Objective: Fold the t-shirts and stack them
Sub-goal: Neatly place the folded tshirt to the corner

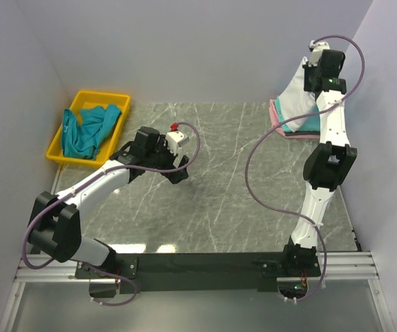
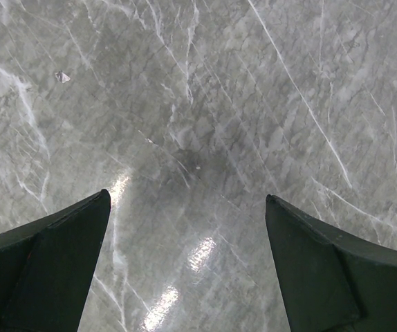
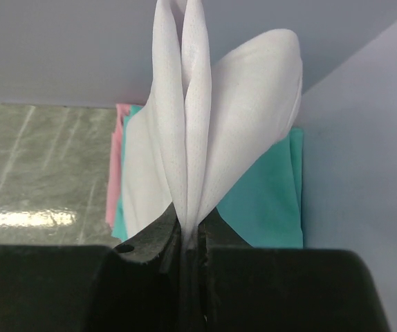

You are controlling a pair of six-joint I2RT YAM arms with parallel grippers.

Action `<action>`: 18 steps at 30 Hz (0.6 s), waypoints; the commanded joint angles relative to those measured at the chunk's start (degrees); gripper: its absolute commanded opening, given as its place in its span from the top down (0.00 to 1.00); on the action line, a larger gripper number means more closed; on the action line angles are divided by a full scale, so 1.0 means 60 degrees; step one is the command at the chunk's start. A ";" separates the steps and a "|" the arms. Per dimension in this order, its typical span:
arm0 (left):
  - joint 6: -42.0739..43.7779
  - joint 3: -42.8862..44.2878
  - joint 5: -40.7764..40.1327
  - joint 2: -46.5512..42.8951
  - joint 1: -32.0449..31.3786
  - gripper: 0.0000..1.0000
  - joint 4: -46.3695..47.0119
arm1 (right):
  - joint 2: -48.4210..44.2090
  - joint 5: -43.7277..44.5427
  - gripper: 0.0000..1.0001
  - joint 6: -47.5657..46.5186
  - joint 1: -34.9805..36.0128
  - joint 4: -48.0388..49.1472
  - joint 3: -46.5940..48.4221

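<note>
White cotton t-shirt (image 3: 243, 117), pinched by the right gripper (image 3: 188, 238), may crumple onto the folded teal shirt (image 3: 268, 207) if dropped. Left gripper (image 2: 186, 197) gapes.

Bright, even light from above fills every view, leaving only soft, faint shadows. The glossy tabletop (image 2: 205, 83) throws white glare streaks beside a dim, blurred shadow under the left pincer (image 2: 187, 196). In the right wrist view the white t-shirt (image 3: 240, 117) looks nearly washed out, and its weave is not visible.
</note>
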 commanded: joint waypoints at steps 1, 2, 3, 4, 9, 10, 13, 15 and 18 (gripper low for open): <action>0.0163 0.0445 0.0227 0.0103 0.0028 0.01 0.0021 | 0.0183 0.0116 1.00 -0.0005 -0.0204 0.0661 0.0301; 0.0163 0.0445 0.0213 0.0118 0.0028 0.01 0.0021 | 0.0198 0.0057 1.00 0.0038 -0.0234 0.0588 0.0330; 0.0148 0.0459 0.0212 0.0132 0.0028 0.00 0.0050 | 0.0155 -0.0190 1.00 0.0213 -0.0249 0.0529 0.0330; 0.0133 0.0474 0.0212 0.0147 0.0028 0.01 0.0007 | 0.0097 -0.0279 1.00 0.0301 -0.0249 0.0500 0.0243; 0.0075 0.0460 0.0212 0.0147 0.0028 0.01 0.0065 | -0.0709 -0.0821 1.00 0.0843 -0.0088 0.0749 -0.0095; 0.0060 0.0430 0.0212 0.0118 0.0028 0.00 0.0079 | -0.0753 -0.0982 1.00 0.0931 -0.0044 0.0691 0.0036; 0.0016 0.0416 0.0256 0.0059 0.0028 0.01 0.0094 | -0.0944 -0.1144 1.00 0.1181 0.0146 0.0573 0.0154; 0.0031 0.0372 0.0257 -0.0014 0.0028 0.00 0.0109 | -0.1075 -0.1203 1.00 0.1400 0.0220 0.0573 0.0198; 0.0046 0.0284 0.0213 -0.0102 0.0028 0.01 0.0094 | -0.1105 -0.1247 1.00 0.1649 0.0439 0.0427 0.0374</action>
